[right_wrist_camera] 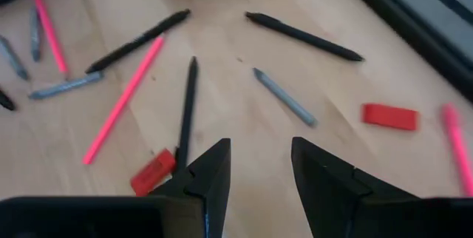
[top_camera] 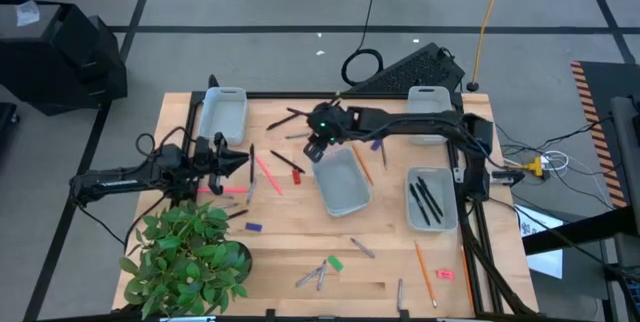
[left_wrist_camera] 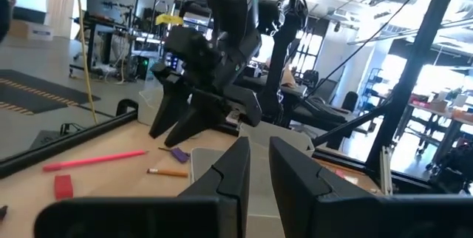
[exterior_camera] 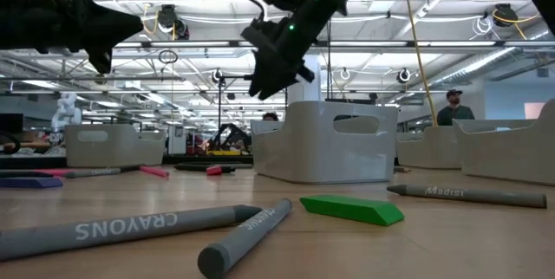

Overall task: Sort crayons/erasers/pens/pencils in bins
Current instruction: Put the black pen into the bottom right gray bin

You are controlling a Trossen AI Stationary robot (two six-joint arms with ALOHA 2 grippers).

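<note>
Left gripper [top_camera: 243, 158] over the table's left side, near the pink pencils [top_camera: 266, 174]; fingers nearly together with a slim gap, nothing between them. Moving slowly.

Right gripper [top_camera: 316, 149] hovering at the table's middle, just off the far-left corner of the centre bin [top_camera: 343, 184]; jaws spread, empty. In the right wrist view, a black pen [right_wrist_camera: 186, 108] running down toward the left finger, a red eraser [right_wrist_camera: 153, 171] touching or nearly touching that pen's near end, a grey crayon [right_wrist_camera: 285, 97] just beyond the gap.

Risks, judged:
- Closing on the pen could drag the red eraser along, since the two lie so close; wrong item into the pen bin [top_camera: 432, 200], where black pens already lie.
- Pen angled across the jaw line, so likely to pivot or roll out on closing.
- Descent near the centre bin's wall could nudge the bin.
- Plant [top_camera: 185, 257] at the front left covering part of the table; items under it possibly missed.

Legible text, low view: "CRAYONS" on the nearest grey crayon [exterior_camera: 121, 230], upside down; lettering on the right-hand crayon [exterior_camera: 473, 194] resembling "Madrid", not sure.
</note>
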